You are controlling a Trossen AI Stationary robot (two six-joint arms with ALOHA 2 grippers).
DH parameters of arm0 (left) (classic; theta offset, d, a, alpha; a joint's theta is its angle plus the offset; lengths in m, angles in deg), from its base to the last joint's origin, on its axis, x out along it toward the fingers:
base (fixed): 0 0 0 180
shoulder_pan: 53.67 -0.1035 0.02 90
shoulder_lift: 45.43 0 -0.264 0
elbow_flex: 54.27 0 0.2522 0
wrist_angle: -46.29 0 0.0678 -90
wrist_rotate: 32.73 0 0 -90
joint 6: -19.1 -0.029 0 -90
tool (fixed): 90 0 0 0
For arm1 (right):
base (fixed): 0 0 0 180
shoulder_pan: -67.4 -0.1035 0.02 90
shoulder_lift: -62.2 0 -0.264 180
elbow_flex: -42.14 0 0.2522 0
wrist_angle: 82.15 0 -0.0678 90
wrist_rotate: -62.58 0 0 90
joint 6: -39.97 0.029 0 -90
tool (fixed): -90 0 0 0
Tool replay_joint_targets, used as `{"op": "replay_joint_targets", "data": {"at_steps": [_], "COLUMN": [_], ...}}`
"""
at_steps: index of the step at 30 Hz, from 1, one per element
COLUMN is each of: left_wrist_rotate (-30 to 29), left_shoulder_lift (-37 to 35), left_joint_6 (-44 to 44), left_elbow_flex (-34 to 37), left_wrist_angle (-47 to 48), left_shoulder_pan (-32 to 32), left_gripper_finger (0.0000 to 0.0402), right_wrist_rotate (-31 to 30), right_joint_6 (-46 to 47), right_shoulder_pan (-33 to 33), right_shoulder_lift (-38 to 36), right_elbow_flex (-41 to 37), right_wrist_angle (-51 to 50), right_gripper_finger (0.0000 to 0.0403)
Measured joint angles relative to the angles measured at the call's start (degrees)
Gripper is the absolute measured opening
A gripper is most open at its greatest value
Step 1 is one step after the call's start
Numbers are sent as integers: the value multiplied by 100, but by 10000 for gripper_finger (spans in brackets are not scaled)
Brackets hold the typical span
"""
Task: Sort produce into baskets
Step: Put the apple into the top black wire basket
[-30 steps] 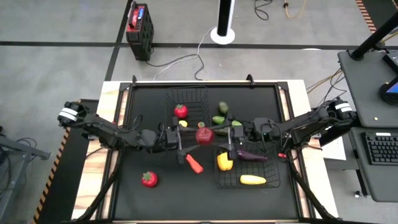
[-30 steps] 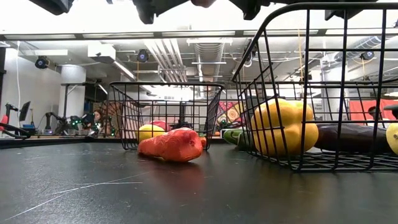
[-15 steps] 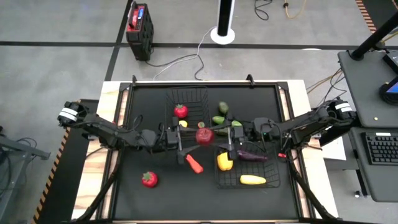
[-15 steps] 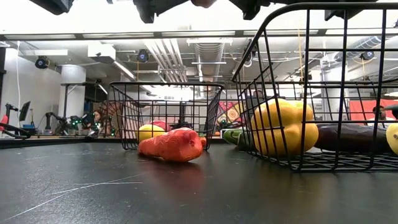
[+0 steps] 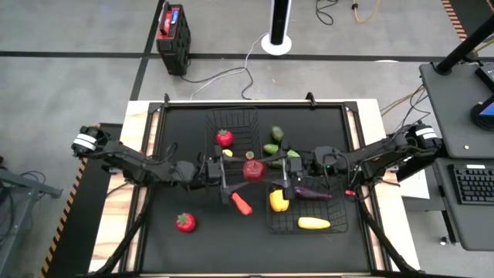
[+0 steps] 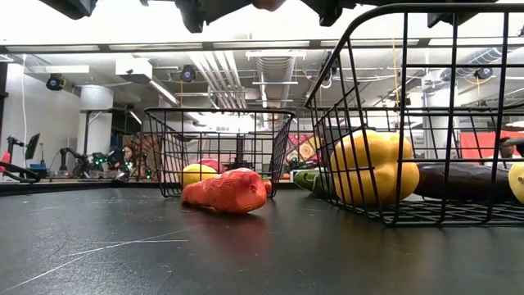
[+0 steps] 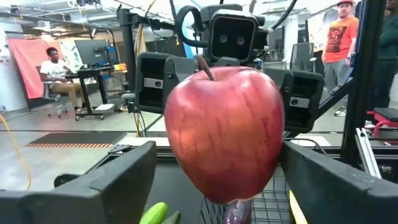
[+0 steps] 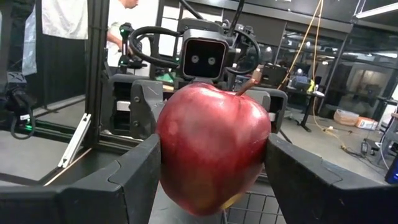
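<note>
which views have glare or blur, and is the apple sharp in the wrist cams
Low view: bright ceiling light washes out the top, where the arms show as dark shapes; the orange carrot is sharp, the room behind soft. Left wrist view: the red apple is sharp, with a dull sheen. Right wrist view: the apple shows a faint highlight, and the near fingers are slightly soft.
</note>
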Motion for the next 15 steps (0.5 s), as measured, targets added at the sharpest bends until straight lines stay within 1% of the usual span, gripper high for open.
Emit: {"op": "replay_joint_targets", "data": {"at_steps": [3, 6, 12, 15], "left_wrist_rotate": [-39, -39, -12, 232], "left_shoulder_lift": [0, 0, 0, 0], "left_joint_6": [2, -96, -101, -83], "left_elbow_flex": [0, 0, 0, 0], "left_wrist_angle": [-46, -91, -114, -176], "left_shoulder_pan": [-9, -15, -31, -87], "left_gripper_finger": [347, 363, 369, 369], "right_wrist_rotate": [-3, -3, -5, -8], "right_joint_6": [-8, -20, -104, -182], "right_shoulder_pan": [-2, -2, -2, -2], "right_shoulder_lift": [0, 0, 0, 0], "right_elbow_flex": [0, 0, 0, 0], "right_wrist_angle": [13, 12, 57, 80], "right_gripper_finger": [251, 251, 251, 251]}}
